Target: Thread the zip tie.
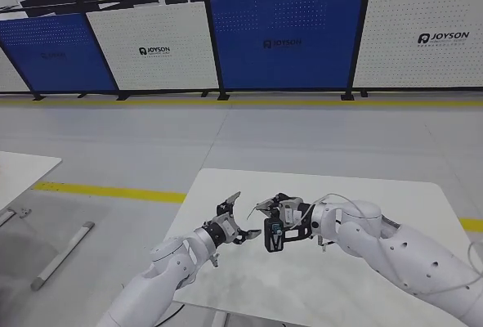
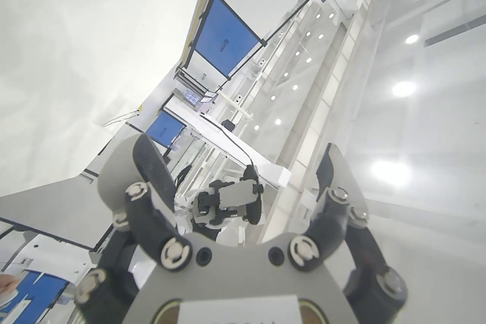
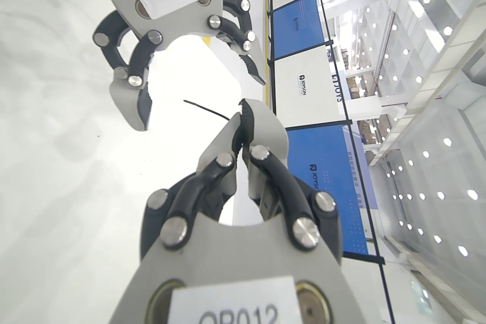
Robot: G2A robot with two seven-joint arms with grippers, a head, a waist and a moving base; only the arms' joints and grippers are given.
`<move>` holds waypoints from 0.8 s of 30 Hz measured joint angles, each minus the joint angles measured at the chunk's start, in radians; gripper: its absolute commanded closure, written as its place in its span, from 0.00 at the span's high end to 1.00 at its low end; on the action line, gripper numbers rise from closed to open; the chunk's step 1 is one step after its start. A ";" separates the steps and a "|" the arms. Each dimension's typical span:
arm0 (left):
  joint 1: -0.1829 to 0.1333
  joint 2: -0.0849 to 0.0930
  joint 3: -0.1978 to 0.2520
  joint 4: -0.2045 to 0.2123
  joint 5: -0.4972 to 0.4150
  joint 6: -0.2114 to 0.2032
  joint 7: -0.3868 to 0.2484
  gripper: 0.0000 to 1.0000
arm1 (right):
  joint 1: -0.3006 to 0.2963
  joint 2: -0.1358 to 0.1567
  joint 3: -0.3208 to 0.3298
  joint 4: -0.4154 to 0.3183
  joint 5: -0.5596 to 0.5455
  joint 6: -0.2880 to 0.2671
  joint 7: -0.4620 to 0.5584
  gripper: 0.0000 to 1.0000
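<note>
Black and thin, the zip tie [image 3: 208,111] is clamped in my right gripper [image 3: 241,113] over the table [image 1: 372,196], its tail towards my left gripper [image 1: 241,217] at nine o'clock, jaws wide apart, so I fear it can bend aside or slip when gripped.

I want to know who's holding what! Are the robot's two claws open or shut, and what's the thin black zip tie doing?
Left gripper: open, holding nothing.
Right gripper: shut on the zip tie.
Zip tie: pinched at one end; the free end sticks out straight in the air toward the left gripper and touches nothing.
</note>
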 measured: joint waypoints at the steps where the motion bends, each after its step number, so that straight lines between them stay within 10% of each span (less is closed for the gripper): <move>1: -0.002 -0.002 0.004 0.000 0.002 -0.008 0.007 1.00 | 0.000 0.000 0.000 0.000 0.000 0.000 0.000 0.00; 4: -0.007 -0.006 0.008 0.001 -0.011 -0.007 0.016 0.56 | 0.000 0.000 0.000 0.000 0.000 0.000 0.000 0.00; 7: -0.007 -0.008 0.006 -0.003 -0.025 0.007 0.020 0.41 | 0.000 0.000 0.000 0.000 0.000 0.000 0.000 0.00; 24: 0.000 -0.013 -0.006 -0.013 -0.043 0.048 0.020 0.39 | 0.000 0.000 0.000 0.000 0.000 0.000 0.000 0.00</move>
